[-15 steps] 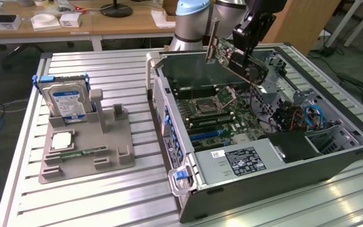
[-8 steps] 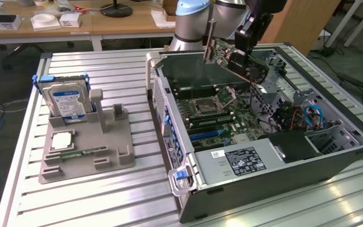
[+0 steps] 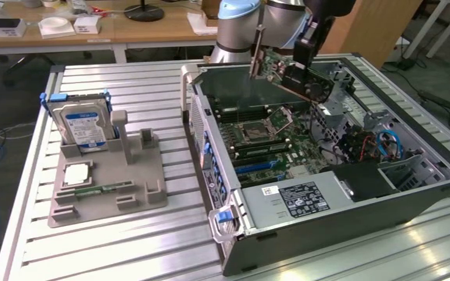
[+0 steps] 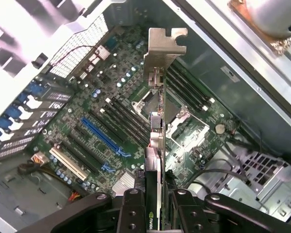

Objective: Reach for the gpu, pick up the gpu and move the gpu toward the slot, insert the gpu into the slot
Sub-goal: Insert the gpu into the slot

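My gripper is shut on the gpu, a dark green card with a pale metal end bracket. It hangs tilted in the air above the far end of the open computer case. In the wrist view the gpu runs edge-on away from my gripper, with its bracket at the far end. One black finger presses each side of the card. Below lies the motherboard with a long blue slot, off to one side of the card. That blue slot also appears in the exterior view.
A grey holder at the exterior view's left carries a blue-labelled hard drive, a square chip and a small green memory stick. Everything rests on a slatted metal table. Drive cages and cables fill the case's right part.
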Robot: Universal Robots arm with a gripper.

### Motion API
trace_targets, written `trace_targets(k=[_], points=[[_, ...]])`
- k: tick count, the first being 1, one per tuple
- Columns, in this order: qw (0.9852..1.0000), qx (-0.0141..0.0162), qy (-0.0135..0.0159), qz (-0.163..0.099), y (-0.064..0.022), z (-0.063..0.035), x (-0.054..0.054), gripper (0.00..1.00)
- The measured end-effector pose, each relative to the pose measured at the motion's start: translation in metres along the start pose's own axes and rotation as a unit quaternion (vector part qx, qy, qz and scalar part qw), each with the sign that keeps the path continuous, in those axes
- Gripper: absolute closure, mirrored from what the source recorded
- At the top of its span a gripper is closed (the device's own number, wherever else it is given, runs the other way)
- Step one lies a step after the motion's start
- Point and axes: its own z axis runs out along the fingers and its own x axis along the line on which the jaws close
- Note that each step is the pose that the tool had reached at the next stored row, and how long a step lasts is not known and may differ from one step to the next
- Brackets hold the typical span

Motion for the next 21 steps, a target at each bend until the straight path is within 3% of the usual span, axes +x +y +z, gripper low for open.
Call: trace_targets(k=[6, 12, 16, 21], points=[[0.9991, -0.0010, 0.0017, -0.042, 0.0000, 0.0002, 0.0000, 0.74], [0.9964, -0.0016, 0.0040, -0.084, 0.0000, 0.0002, 0.0000, 0.74], [0.9929, -0.0029, 0.0049, -0.119, 0.0000, 0.0008, 0.0000, 0.74], [0.9864, -0.0047, 0.0060, -0.164, 0.0000, 0.0022, 0.0001, 0.74]])
